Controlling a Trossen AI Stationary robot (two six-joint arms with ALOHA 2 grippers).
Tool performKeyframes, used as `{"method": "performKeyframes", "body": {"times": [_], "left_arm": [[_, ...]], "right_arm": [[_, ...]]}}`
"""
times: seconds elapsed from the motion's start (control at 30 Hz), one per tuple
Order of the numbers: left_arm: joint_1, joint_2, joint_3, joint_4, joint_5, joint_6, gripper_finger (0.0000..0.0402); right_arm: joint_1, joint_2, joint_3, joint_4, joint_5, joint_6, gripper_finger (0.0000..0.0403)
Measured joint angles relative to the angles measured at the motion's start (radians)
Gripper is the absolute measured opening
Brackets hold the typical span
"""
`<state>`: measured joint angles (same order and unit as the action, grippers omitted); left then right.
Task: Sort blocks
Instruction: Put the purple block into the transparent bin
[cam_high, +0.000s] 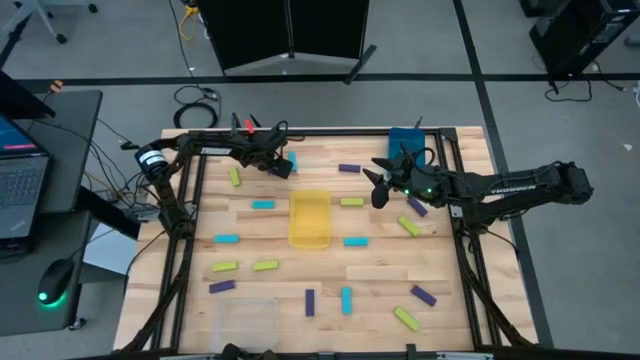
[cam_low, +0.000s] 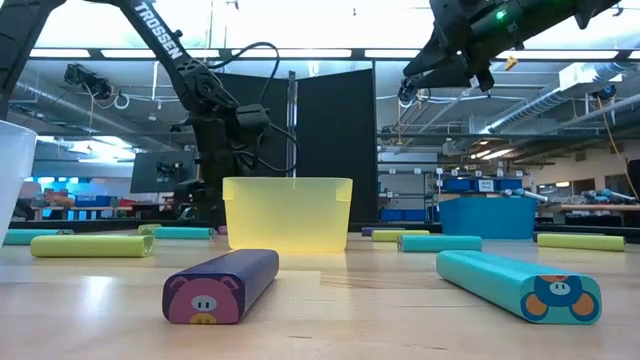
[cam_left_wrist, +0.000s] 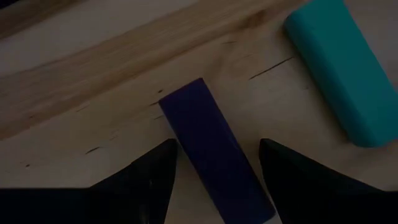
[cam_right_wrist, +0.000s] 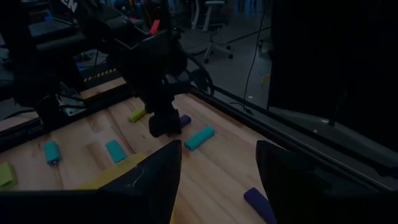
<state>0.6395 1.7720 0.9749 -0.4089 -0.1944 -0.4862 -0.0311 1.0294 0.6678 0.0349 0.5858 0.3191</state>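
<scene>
Several small cyan, yellow-green and purple blocks lie flat and scattered over the wooden table (cam_high: 380, 270). My left gripper (cam_high: 272, 165) is low near the table's far edge, open. Its fingers stand on either side of a purple block (cam_left_wrist: 199, 112), pointing down along its length. A cyan block (cam_left_wrist: 342, 68) lies beside that one. My right gripper (cam_high: 378, 188) is open and holds nothing. It hangs high above the table (cam_low: 440, 75), right of the yellow bin (cam_high: 310, 220). In the right wrist view the left arm appears at the upper left.
The yellow bin stands at the table's middle, a blue bin (cam_high: 405, 140) at the far right corner and a clear bin (cam_high: 245, 320) at the near edge. In the low view a purple block (cam_low: 222, 287) and a cyan block (cam_low: 520, 285) lie nearest. A laptop sits off the table's left.
</scene>
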Motion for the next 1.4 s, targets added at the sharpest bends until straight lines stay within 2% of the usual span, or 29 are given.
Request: {"method": "performKeyframes", "body": {"times": [0.17,0.47,0.87,1.4], "left_arm": [[0.0,0.0,0.0,0.0,0.002,0.001,0.0214],[0.0,0.0,0.0,0.001,0.002,0.009,0.0105],[-0.004,-0.027,-0.006,0.01,-0.004,0.042,0.0105],[-0.075,-0.269,-0.005,-0.024,-0.072,0.09,0.0105]], "right_arm": [[0.0,0.0,0.0,0.0,0.0,0.0,0.0215],[0.0,0.0,0.0,0.0,0.0,0.0,0.0211],[0.0,0.0,0.0,0.0,0.0,0.003,0.0209],[0.0,0.0,0.0,0.001,0.0,0.003,0.0204]]}}
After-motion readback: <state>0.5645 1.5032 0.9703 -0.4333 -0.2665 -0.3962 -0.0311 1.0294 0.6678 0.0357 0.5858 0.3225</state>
